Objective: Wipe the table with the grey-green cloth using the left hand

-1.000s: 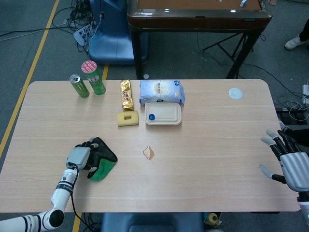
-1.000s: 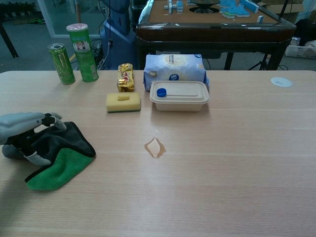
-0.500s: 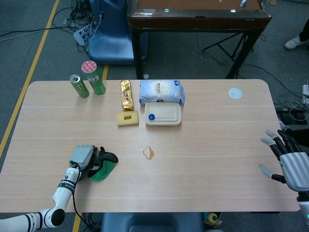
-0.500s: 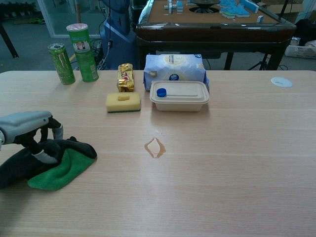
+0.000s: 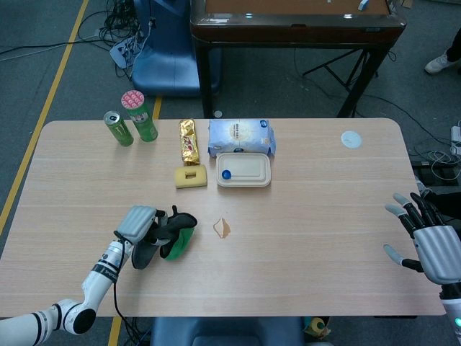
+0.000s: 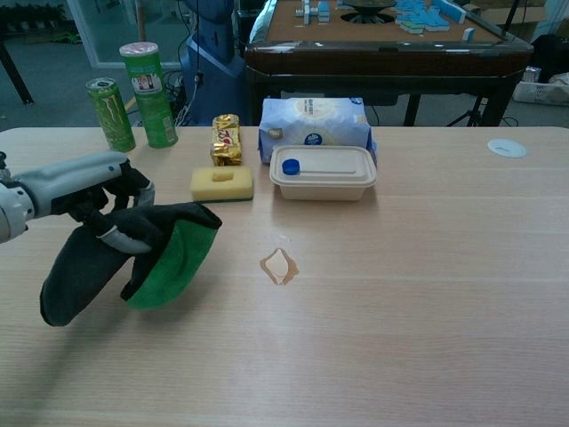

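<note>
— Near the table's point(image 5: 302, 238) front left, we saw the cloth point(image 6: 124, 258) bunched up and hanging from the left hand point(image 6: 98, 191), which gripped it, just left of the small spill point(image 6: 279, 266).

— We agreed. The right hand point(image 5: 431, 245) sat at the far right edge, fingers spread, holding nothing. Behind the spill stood the sponge point(image 6: 221, 184), lidded box point(image 6: 322, 172), and two cans point(image 6: 111, 114).
</note>
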`<move>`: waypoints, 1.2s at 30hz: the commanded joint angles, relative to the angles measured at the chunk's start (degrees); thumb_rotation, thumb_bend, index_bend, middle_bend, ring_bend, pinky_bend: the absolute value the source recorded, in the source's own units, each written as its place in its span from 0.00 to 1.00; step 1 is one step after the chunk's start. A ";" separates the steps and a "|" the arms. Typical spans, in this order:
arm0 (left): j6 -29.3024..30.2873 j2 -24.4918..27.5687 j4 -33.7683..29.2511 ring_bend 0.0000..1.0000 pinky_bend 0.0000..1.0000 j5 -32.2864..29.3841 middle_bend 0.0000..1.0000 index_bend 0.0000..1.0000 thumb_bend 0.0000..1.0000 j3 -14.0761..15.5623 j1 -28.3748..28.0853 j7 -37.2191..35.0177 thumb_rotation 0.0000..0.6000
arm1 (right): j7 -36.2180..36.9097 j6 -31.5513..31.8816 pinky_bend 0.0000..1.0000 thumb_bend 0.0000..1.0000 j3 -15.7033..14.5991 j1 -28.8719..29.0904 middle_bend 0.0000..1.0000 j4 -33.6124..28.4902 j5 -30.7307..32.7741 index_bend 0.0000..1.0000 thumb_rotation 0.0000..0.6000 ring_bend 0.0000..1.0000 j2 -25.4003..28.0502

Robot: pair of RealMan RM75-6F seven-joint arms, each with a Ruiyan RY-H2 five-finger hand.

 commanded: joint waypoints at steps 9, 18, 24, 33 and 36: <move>-4.33 -5.17 5.29 0.66 0.94 5.40 0.65 0.62 0.15 -2.03 -7.77 -5.38 1.00 | -1.43 -0.79 0.10 0.30 0.27 0.46 0.14 -1.33 0.42 0.21 1.00 0.03 0.45; -6.33 -12.60 13.10 0.65 0.94 7.18 0.65 0.62 0.15 -1.38 -13.15 0.29 1.00 | -1.78 -1.90 0.10 0.30 0.52 1.19 0.14 -1.63 0.76 0.21 1.00 0.03 0.48; -8.50 -17.46 17.34 0.65 0.94 3.39 0.65 0.61 0.15 -2.13 -15.71 7.75 1.00 | -1.32 -2.05 0.10 0.30 0.57 1.23 0.14 -1.24 1.14 0.21 1.00 0.03 0.47; -9.72 -23.45 25.04 0.65 0.94 -1.11 0.65 0.59 0.15 -2.05 -18.46 19.17 1.00 | 0.06 -2.10 0.10 0.30 0.54 1.31 0.14 -0.30 1.12 0.21 1.00 0.03 0.48; -9.62 -24.77 26.91 0.65 0.94 -2.75 0.66 0.59 0.15 -2.17 -18.81 22.47 1.00 | 0.43 -1.88 0.10 0.30 0.55 1.22 0.14 -0.06 1.11 0.21 1.00 0.03 0.52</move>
